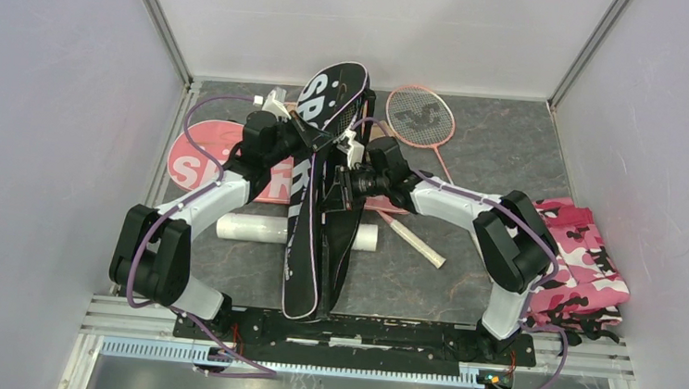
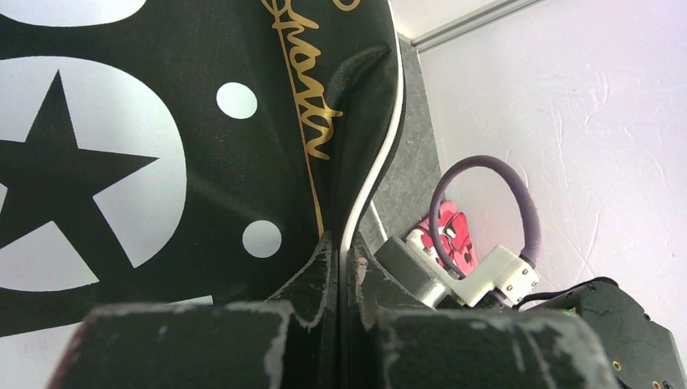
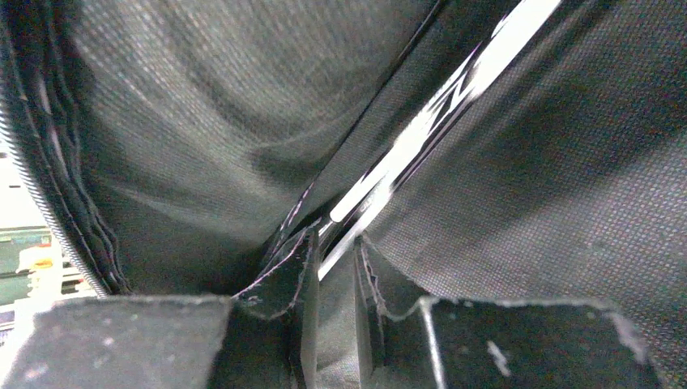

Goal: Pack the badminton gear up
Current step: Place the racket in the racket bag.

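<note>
We see both arms bent inward toward 12 o'clock. The left gripper (image 2: 341,261) pinches the black cover (image 2: 202,170) by its edge. The right gripper (image 3: 332,261), inside it, narrowly straddles a racket shaft (image 3: 421,134); we cannot tell whether it grips.

White walls (image 1: 43,87), grey mottled tbl (image 1: 503,142).

Centre: black cover (image 1: 303,256), left arm (image 1: 206,200) and right arm (image 1: 456,203) block passage.
Upper right: bare tabletop (image 1: 425,298), open.
Right edge: pink camouflage cloth (image 1: 586,260), heaped.
Upper left: pink cover (image 1: 197,160), flat.
</note>
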`<move>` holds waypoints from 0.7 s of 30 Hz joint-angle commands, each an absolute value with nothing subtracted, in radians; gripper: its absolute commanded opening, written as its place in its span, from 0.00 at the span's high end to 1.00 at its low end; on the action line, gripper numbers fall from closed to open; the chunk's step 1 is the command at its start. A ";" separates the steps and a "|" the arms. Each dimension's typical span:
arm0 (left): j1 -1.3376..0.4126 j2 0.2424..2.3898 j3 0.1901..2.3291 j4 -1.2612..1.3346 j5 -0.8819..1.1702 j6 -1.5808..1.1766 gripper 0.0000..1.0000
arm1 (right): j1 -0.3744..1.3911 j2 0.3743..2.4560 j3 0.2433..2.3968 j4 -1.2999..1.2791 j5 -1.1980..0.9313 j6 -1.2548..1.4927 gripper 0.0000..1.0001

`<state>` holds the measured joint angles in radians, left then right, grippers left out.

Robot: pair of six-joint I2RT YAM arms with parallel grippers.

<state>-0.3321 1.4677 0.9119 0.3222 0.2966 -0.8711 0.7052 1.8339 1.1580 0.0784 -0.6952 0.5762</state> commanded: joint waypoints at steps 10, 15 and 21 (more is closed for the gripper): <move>-0.337 1.462 0.919 0.433 0.339 -0.954 0.98 | 0.695 1.862 1.315 0.065 -0.667 0.522 1.00; -0.337 1.463 0.916 0.432 0.348 -0.975 0.98 | 0.681 1.887 1.352 0.052 -0.661 0.517 1.00; -0.337 1.463 0.911 0.432 0.356 -0.991 0.98 | 0.662 1.905 1.380 0.046 -0.652 0.520 1.00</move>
<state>-0.3313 1.4685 0.9096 0.3569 0.2966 -0.9276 0.6815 1.8999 1.3033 -0.0261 -0.6716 0.5549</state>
